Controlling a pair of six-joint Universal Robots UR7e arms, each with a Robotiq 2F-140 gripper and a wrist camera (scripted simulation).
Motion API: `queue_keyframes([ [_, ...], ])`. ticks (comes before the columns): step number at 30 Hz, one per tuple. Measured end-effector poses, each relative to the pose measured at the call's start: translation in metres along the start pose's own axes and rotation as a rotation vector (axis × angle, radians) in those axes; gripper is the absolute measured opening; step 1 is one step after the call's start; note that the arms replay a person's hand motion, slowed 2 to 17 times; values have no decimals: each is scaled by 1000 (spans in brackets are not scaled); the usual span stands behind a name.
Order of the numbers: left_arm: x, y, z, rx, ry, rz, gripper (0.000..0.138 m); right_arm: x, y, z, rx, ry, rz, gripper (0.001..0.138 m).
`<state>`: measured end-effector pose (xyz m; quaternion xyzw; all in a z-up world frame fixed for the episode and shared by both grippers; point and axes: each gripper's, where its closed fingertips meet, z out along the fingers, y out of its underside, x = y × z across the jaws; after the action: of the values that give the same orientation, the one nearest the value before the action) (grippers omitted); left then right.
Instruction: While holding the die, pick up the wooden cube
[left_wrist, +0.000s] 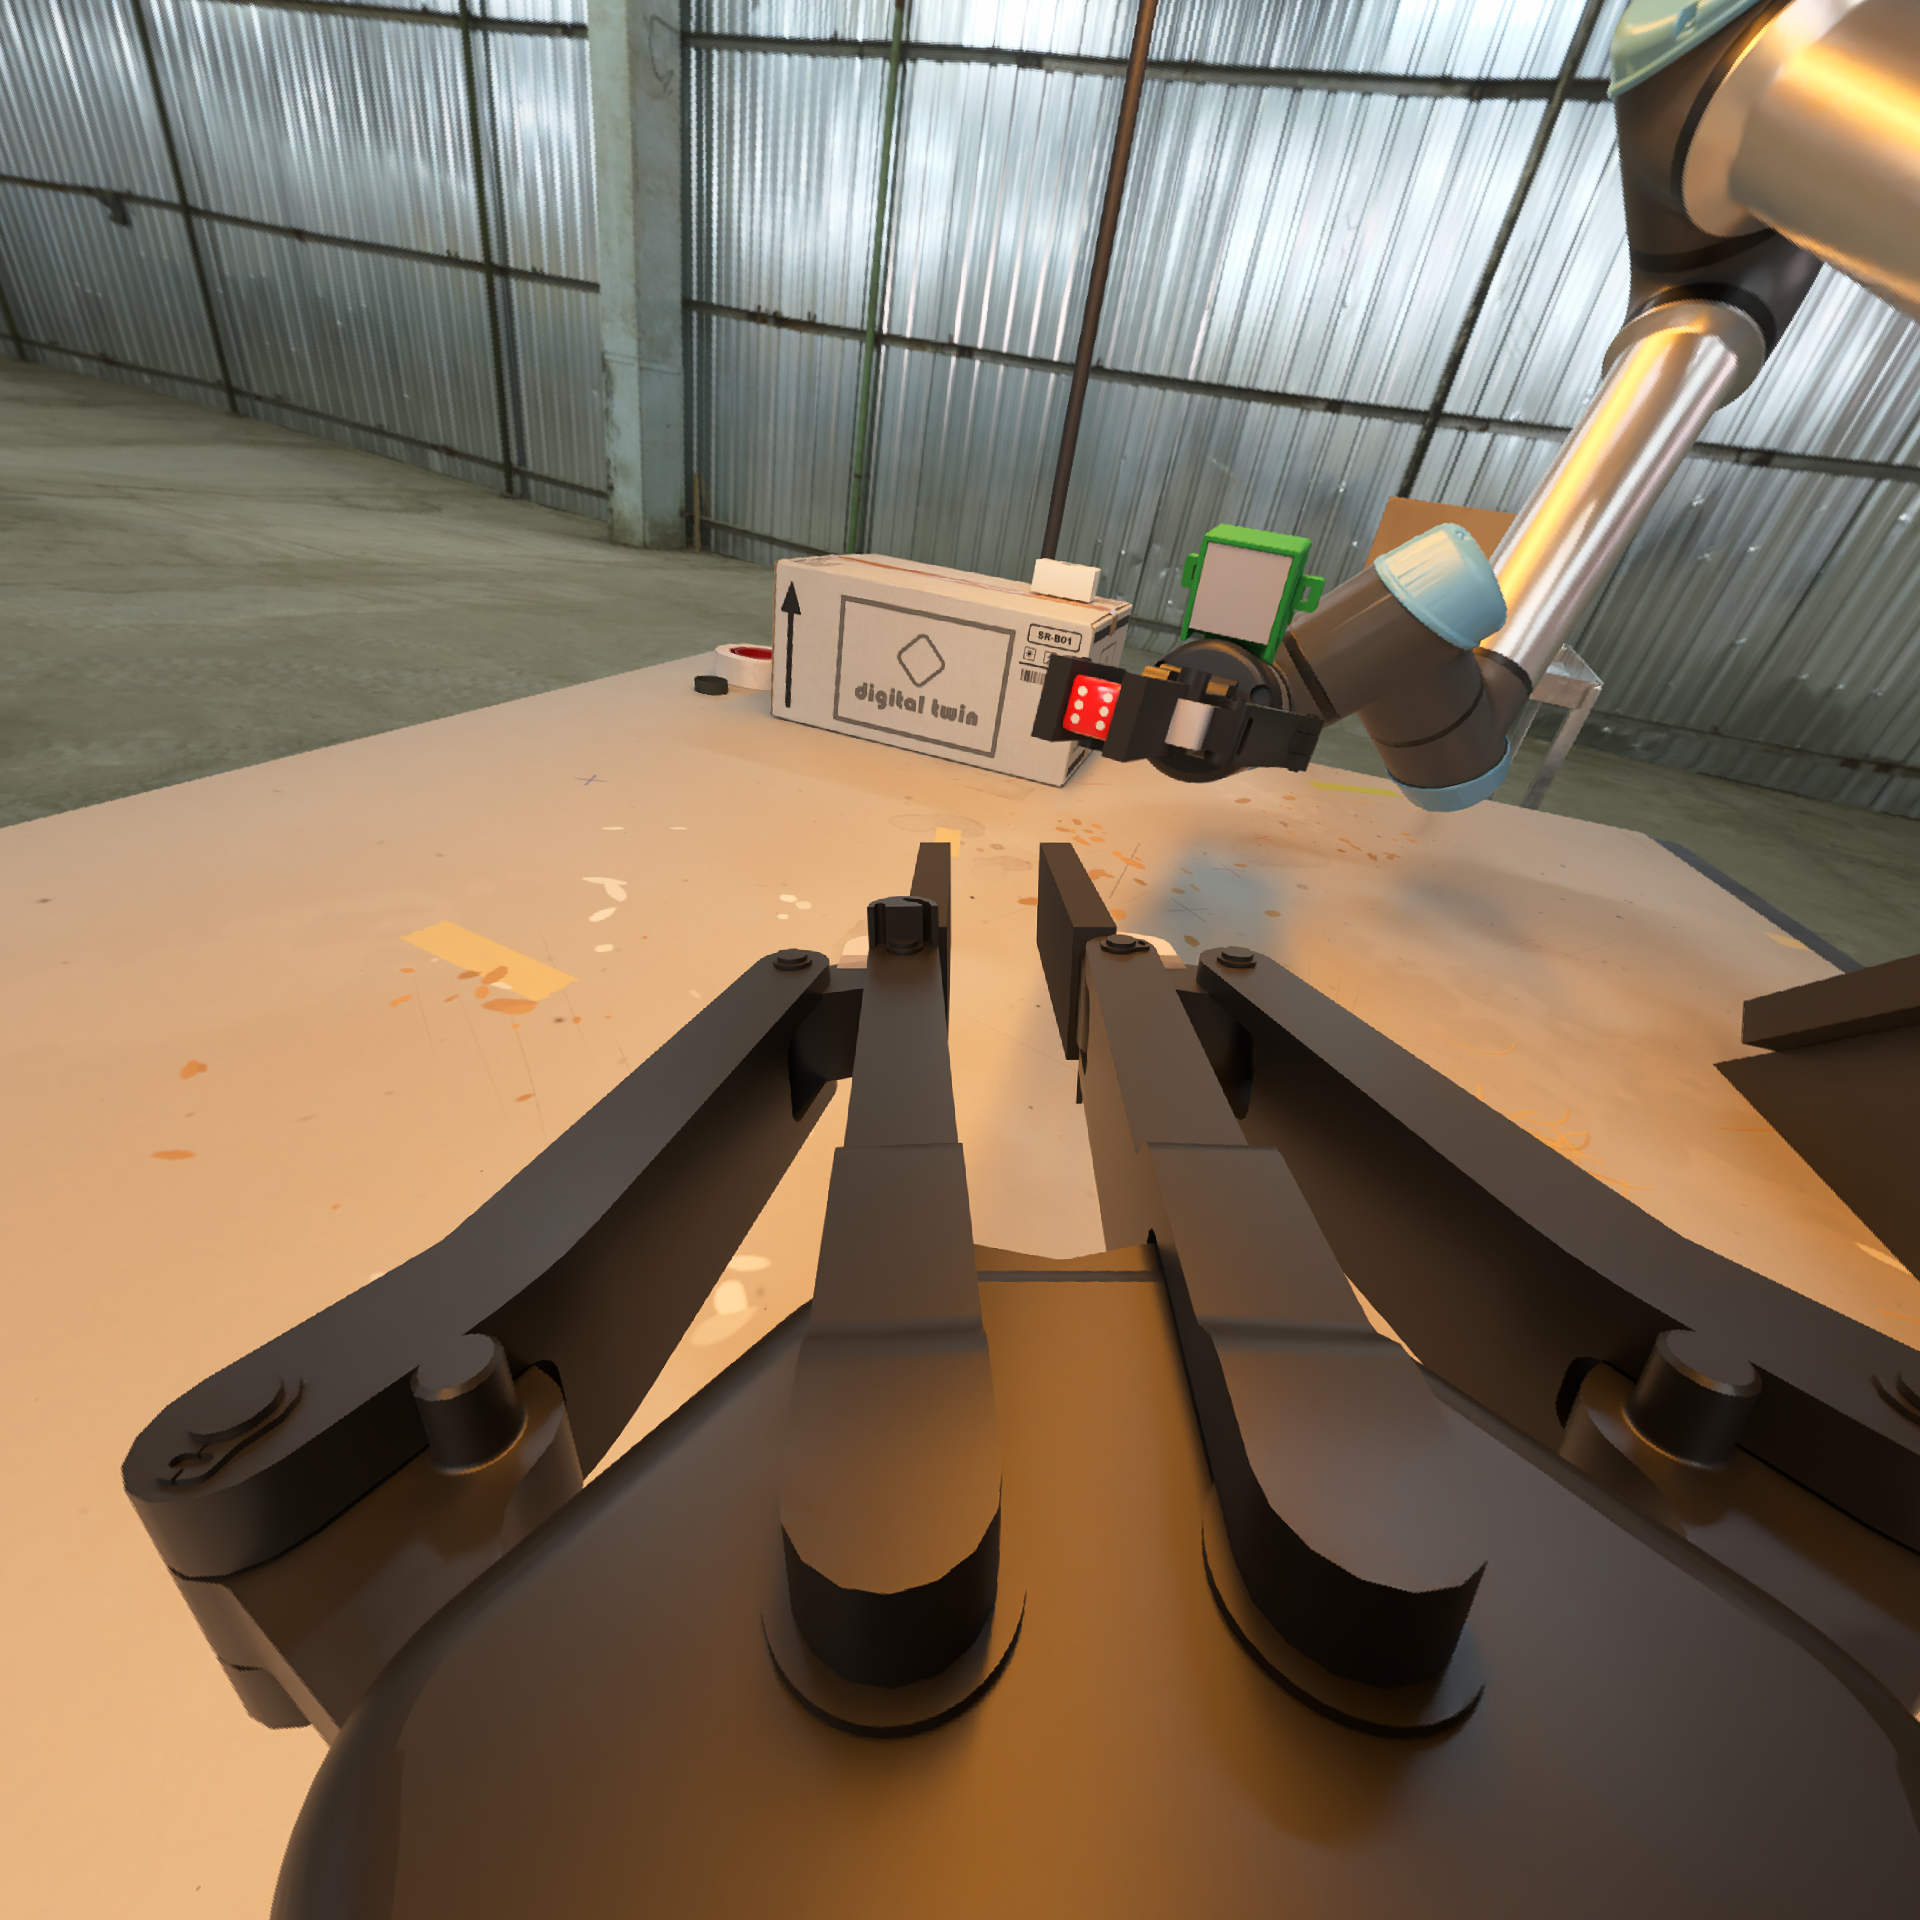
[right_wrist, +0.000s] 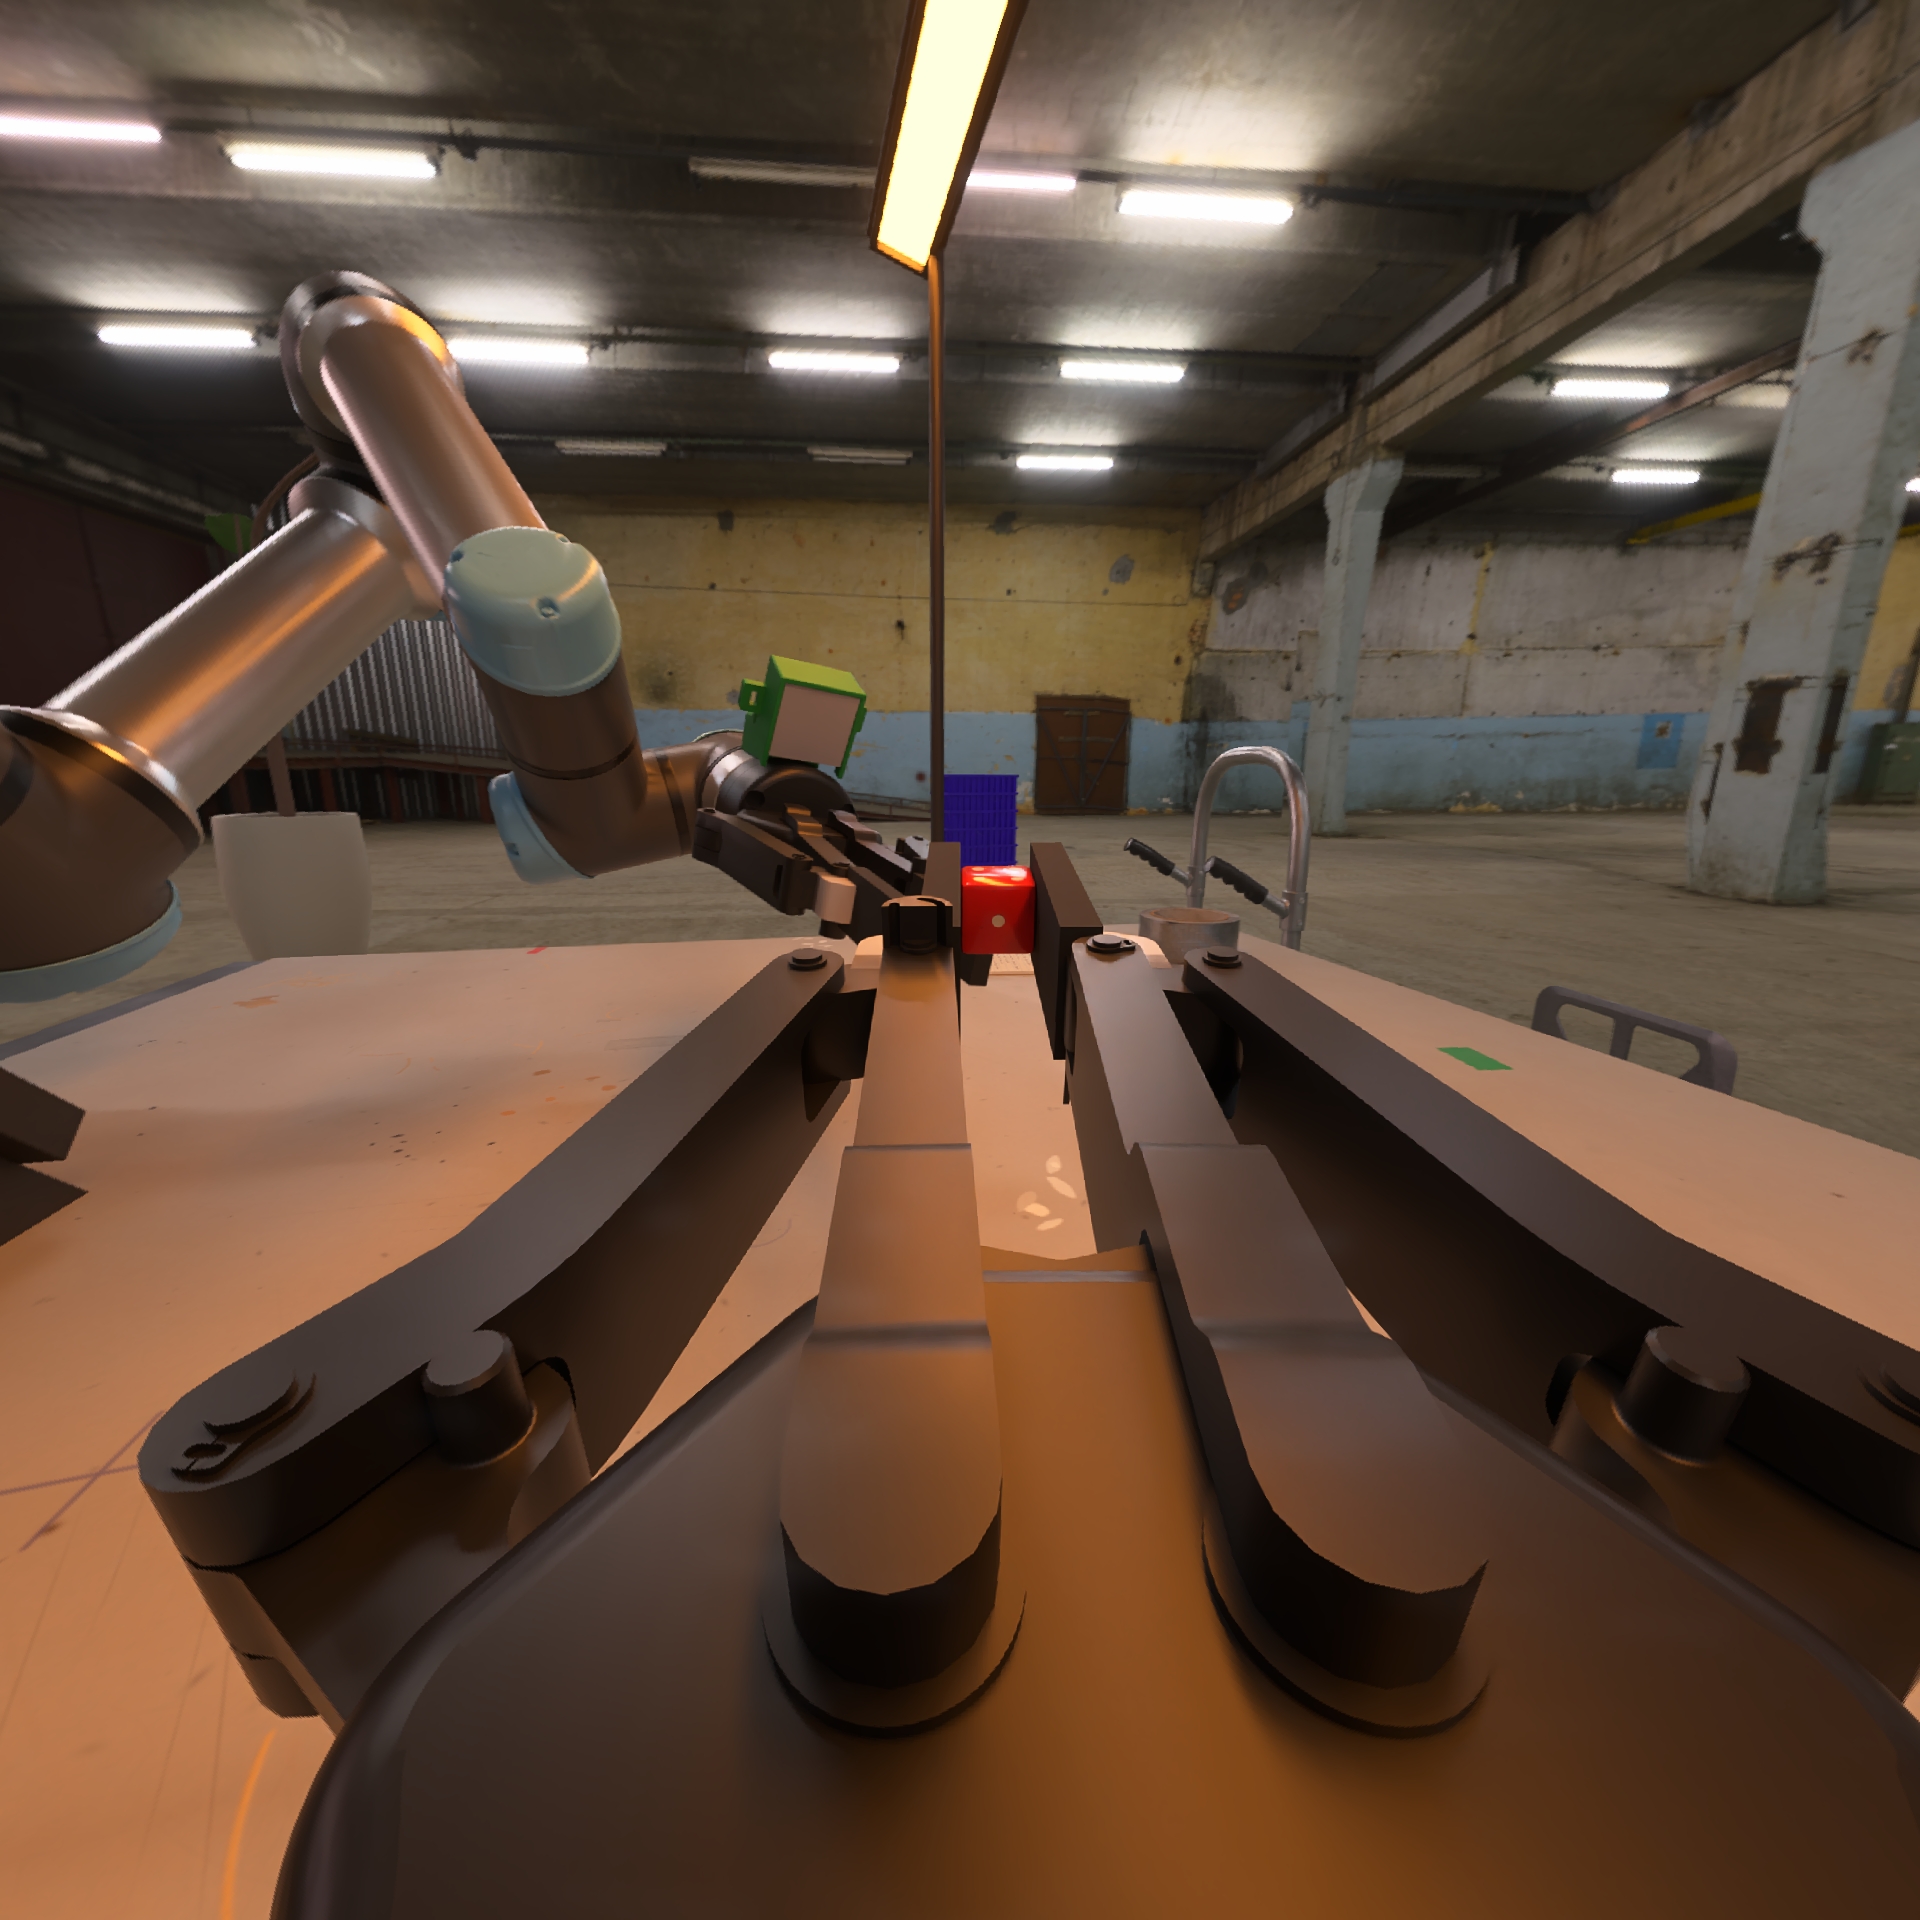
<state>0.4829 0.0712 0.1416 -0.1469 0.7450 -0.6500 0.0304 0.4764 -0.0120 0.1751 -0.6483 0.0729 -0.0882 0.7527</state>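
Observation:
In the right wrist view my right gripper (right_wrist: 997, 904) is shut on the red die (right_wrist: 997, 909) and holds it above the table (right_wrist: 416, 1091). In the left wrist view the same right gripper (left_wrist: 1081, 712) shows with the die (left_wrist: 1091, 709) in front of a cardboard box. My left gripper (left_wrist: 992, 883) hovers low over the table (left_wrist: 312, 1039); its fingers stand a narrow gap apart with nothing between them. The left gripper also shows in the right wrist view (right_wrist: 831, 862), close to the left of the die. No wooden cube shows in either view.
A white cardboard box (left_wrist: 935, 665) with a small white block (left_wrist: 1065, 578) on top stands at the table's far edge, with a tape roll (left_wrist: 746, 665) and a black disc (left_wrist: 711, 684) beside it. A dark object (left_wrist: 1829, 1091) lies at the right. A metal ring (right_wrist: 1190, 925) sits behind the die.

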Motion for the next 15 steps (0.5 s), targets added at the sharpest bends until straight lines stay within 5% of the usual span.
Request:
queue_keyframes([
  [15,22,18,13,-103,91,57,23,15,1,-6,7,70,9,18],
])
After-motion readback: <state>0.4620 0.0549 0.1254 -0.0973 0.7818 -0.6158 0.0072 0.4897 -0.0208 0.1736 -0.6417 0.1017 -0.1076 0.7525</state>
